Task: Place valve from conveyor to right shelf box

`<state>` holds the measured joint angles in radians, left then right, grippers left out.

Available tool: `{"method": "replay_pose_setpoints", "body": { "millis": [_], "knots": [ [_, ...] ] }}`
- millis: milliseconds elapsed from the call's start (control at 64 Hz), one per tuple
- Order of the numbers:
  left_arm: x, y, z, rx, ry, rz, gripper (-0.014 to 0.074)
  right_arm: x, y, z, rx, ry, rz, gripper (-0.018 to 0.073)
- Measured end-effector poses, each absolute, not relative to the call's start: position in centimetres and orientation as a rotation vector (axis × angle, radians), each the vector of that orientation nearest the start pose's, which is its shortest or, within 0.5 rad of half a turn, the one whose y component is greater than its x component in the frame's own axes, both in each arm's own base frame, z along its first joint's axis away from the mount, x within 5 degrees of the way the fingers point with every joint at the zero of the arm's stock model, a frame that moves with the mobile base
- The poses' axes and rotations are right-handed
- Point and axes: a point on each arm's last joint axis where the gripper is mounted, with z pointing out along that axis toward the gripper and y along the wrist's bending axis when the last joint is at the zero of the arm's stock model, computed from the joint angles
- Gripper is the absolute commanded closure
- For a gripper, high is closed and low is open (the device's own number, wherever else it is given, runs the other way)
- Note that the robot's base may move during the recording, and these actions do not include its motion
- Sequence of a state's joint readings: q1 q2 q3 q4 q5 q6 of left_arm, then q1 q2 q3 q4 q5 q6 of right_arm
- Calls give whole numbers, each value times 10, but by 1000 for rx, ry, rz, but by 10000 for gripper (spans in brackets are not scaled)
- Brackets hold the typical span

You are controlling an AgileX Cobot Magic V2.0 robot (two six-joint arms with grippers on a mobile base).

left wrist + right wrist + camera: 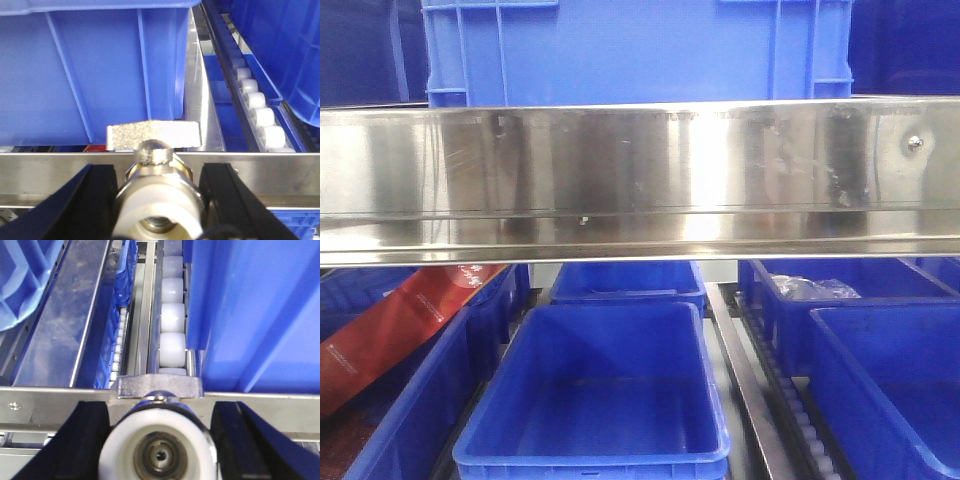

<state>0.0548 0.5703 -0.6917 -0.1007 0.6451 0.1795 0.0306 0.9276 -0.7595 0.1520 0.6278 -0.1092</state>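
A metal valve (156, 172) with a white end cap and a flat silver handle sits between the black fingers of my left gripper (159, 207), which is shut on it. It hangs just before the steel shelf rail (50, 170), facing a blue box (90, 75). My right gripper (161, 447) is shut on a second valve (125, 445), white-capped with a blue ring and a silver handle. That valve is at the rail beside a blue box (250, 315) on the right. The conveyor is out of view. Neither gripper appears in the front view.
A wide steel shelf beam (640, 180) crosses the front view, with a blue crate (620, 50) above it. Below stand several blue boxes: a bare middle one (600, 400), a right one (890, 390), and a left one holding a red packet (390, 330). White roller tracks (172, 320) run between the boxes.
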Motion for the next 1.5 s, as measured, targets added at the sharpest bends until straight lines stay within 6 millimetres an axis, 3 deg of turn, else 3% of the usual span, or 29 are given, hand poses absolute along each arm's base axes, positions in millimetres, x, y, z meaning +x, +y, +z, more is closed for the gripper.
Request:
{"method": "replay_pose_setpoints", "body": {
  "millis": [844, 938, 1172, 1359, 1500],
  "knots": [
    [106, 0, 343, 81, 2009, 30, 708, 182, 14, 316, -65, 2279, 130, 722],
    [104, -2, 349, 77, 2015, 4, 708, 181, 15, 327, -73, 2288, 138, 722],
    [105, -4, 392, 81, 1959, -26, 708, 180, 16, 372, -89, 2200, 142, 722],
    [126, -9, 425, 111, 1941, -96, 708, 177, 19, 406, -112, 2124, 157, 721],
    [155, -20, 446, 183, 1932, -176, 708, 183, 30, 430, -177, 2075, 193, 721]
  ]
}}
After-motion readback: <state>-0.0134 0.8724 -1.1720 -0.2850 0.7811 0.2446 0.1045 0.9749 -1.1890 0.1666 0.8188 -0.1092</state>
